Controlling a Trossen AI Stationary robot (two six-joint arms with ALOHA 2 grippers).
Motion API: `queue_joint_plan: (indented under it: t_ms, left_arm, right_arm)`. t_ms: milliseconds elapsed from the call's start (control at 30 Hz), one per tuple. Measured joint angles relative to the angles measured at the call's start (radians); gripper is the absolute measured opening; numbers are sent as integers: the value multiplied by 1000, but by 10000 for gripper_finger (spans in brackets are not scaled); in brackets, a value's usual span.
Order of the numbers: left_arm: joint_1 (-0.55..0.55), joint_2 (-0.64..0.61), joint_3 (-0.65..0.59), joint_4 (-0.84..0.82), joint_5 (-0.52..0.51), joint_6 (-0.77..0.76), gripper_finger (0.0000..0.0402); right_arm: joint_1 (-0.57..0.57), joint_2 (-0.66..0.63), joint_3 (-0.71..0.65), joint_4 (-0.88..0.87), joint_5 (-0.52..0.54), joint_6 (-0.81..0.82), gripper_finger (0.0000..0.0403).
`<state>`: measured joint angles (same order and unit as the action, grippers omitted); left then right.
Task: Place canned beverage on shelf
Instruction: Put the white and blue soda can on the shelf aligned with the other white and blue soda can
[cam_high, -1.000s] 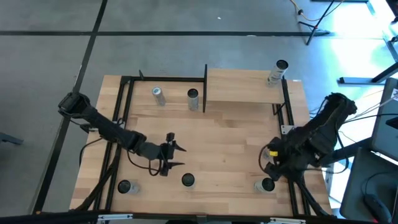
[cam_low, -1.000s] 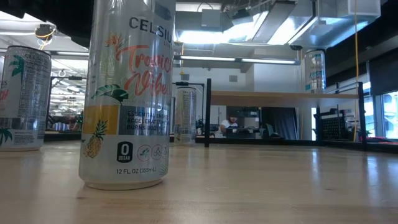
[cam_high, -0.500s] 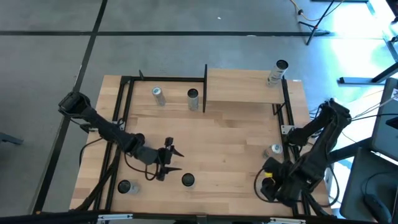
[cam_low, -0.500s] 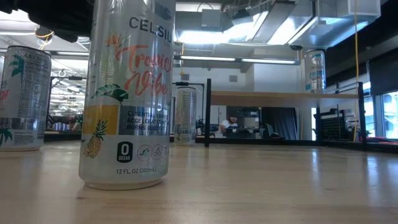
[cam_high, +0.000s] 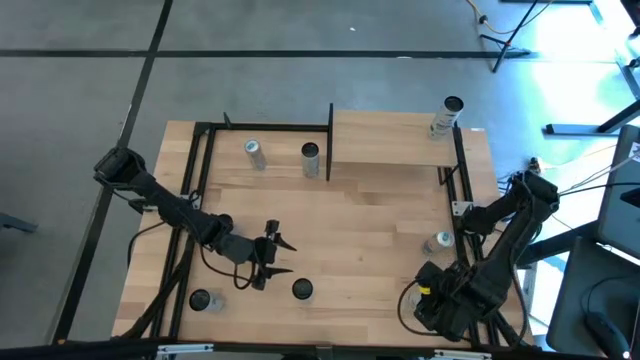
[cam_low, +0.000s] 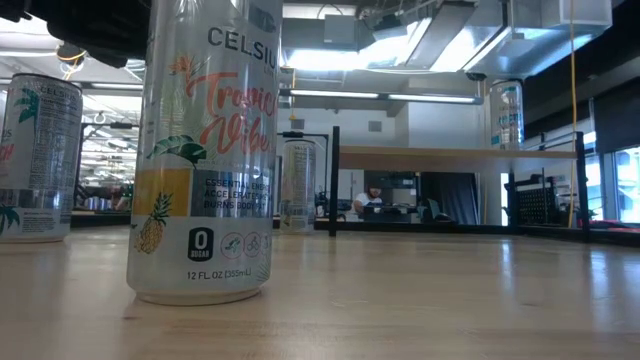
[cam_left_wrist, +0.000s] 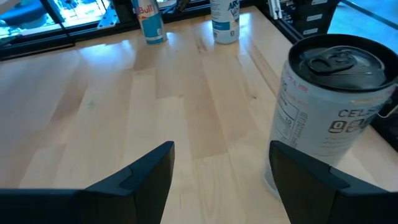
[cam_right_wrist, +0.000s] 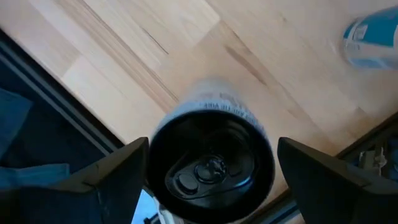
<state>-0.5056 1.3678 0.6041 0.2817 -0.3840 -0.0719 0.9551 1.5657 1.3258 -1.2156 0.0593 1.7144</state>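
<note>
Several drink cans stand upright on the wooden table. My right gripper (cam_high: 432, 300) hangs open near the table's near right corner, pointing down. Its two fingers stand on either side of a black-topped can (cam_right_wrist: 211, 165); whether they touch it, I cannot tell. My left gripper (cam_high: 274, 256) is open low over the table's near middle, beside a white Celsius can (cam_left_wrist: 329, 112), which also shows in the high view (cam_high: 302, 289). The shelf (cam_high: 390, 138), a raised light-wood board, stands at the far right and carries one can (cam_high: 447, 116) at its right end.
Other cans stand on the table at the far left (cam_high: 253, 152), by the shelf's left post (cam_high: 310, 158), at the near left (cam_high: 200, 300) and at the right, a blue one (cam_high: 440, 241). A black metal frame (cam_high: 200, 160) runs along the table's edges.
My right gripper has moved toward the table's near edge and down, and now hangs over the near-right can. The blue can that it covered shows again.
</note>
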Motion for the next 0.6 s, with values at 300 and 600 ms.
queue_joint_plan:
  t_ms: [300, 600]
  left_arm:
    - [1, 0, 0, 0, 0, 0, 247]
    - [1, 0, 0, 1, 0, 4, 247]
  right_arm:
    - [-8, 23, 0, -11, 7, -23, 271]
    - [-106, 26, 21, 5, 26, -270, 222]
